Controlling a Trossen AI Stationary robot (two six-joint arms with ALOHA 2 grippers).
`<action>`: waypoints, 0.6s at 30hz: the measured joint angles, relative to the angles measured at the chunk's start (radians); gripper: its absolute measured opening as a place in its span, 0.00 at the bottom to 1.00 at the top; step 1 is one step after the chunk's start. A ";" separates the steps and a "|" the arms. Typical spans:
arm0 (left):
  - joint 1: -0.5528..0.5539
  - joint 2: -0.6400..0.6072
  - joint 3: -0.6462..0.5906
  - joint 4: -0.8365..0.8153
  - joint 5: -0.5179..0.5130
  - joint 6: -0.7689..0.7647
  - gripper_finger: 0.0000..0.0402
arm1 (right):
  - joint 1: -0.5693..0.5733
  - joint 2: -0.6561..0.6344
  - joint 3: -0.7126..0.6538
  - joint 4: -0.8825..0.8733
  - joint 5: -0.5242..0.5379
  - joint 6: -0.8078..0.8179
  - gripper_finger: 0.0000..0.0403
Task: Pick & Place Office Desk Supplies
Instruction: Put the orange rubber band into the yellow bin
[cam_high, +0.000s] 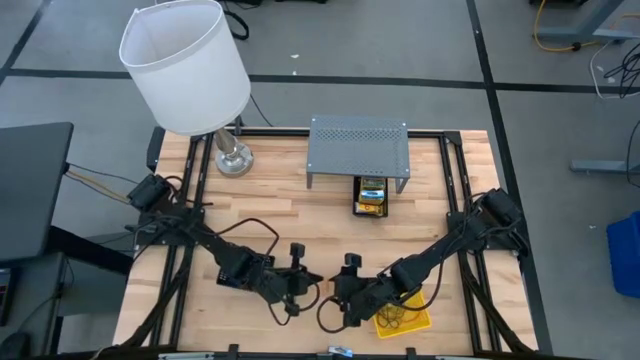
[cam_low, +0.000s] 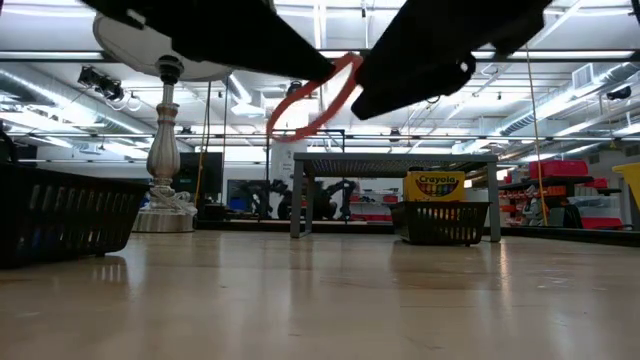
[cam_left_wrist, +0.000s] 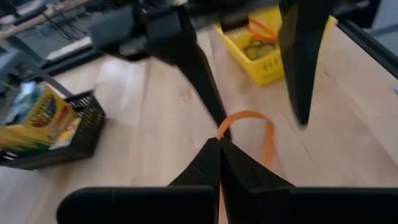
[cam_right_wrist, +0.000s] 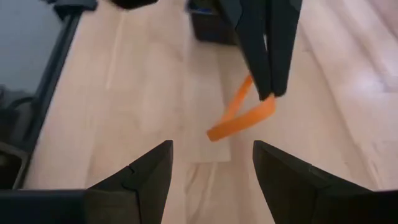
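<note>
An orange rubber band (cam_left_wrist: 268, 140) is up in the air above the table's near middle, with my left gripper (cam_left_wrist: 219, 144) shut on it. My right gripper (cam_right_wrist: 211, 163) faces it from the right, open, with the band (cam_right_wrist: 239, 121) just ahead of its fingertips and apart from them. A yellow tray (cam_high: 418, 322) with more bands rests on the table under my right arm. A crayon box (cam_high: 372, 188) stands in a black mesh tray (cam_high: 366, 209) by the grey shelf. My left gripper pinches the orange band at one end of its loop (cam_left_wrist: 222, 132) between its two shut fingertips. The fingers come from the table's left, slanting a little down. The band is lifted clear of the table, and its free loop (cam_low: 322, 95) sticks out toward my right gripper.
A grey perforated shelf (cam_high: 358, 148) stands at the far middle and a white-shaded lamp (cam_high: 185, 65) at the far left. A second black mesh basket (cam_low: 60, 215) is close to the low camera. Bare wood lies between the grippers and the shelf.
</note>
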 joint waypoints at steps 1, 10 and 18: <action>0.004 0.000 0.000 0.009 -0.007 0.001 0.00 | -0.002 0.000 -0.013 0.020 0.019 0.009 0.57; 0.050 0.000 0.000 0.019 -0.064 -0.005 0.00 | -0.008 0.000 -0.040 0.114 0.044 0.026 0.57; 0.057 0.000 0.000 0.015 -0.049 0.000 0.00 | -0.008 0.000 -0.040 0.069 0.161 0.134 0.53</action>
